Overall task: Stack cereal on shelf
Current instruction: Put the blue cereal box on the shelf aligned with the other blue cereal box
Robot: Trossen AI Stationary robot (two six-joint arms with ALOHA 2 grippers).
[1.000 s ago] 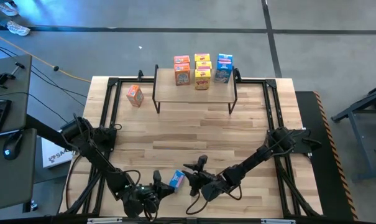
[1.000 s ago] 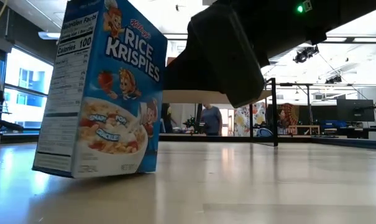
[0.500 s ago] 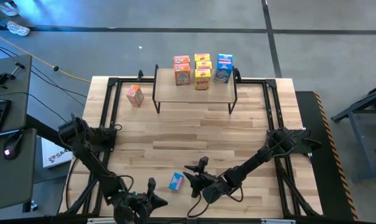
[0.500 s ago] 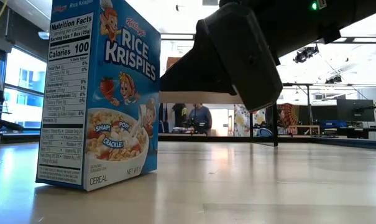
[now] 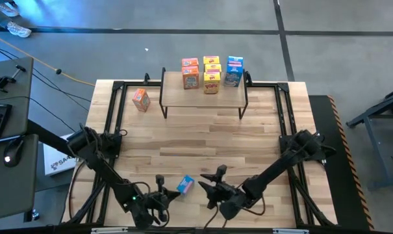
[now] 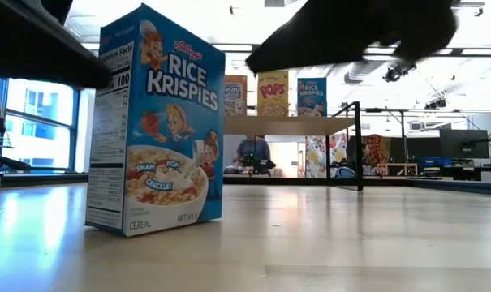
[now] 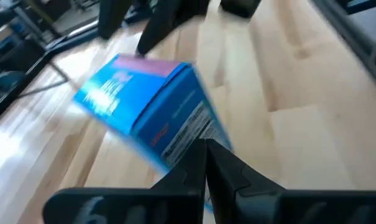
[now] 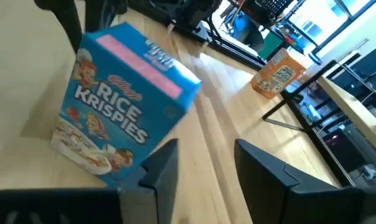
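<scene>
High view: blue cereal box (image 5: 186, 185) stands between left gripper (image 5: 160, 193) and right gripper (image 5: 212, 184).

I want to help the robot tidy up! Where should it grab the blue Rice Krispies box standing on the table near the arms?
Probably by its two narrow sides, up near the top. The blue Rice Krispies box stands upright and alone on the table, so a pincer can come down from above. The right pincer is beside it, fingers open; the left pincer waits on the other side.

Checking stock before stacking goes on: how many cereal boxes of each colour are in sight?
Orange cereal boxes: 3
Yellow cereal boxes: 3
Blue cereal boxes: 3
Total: 9
</scene>
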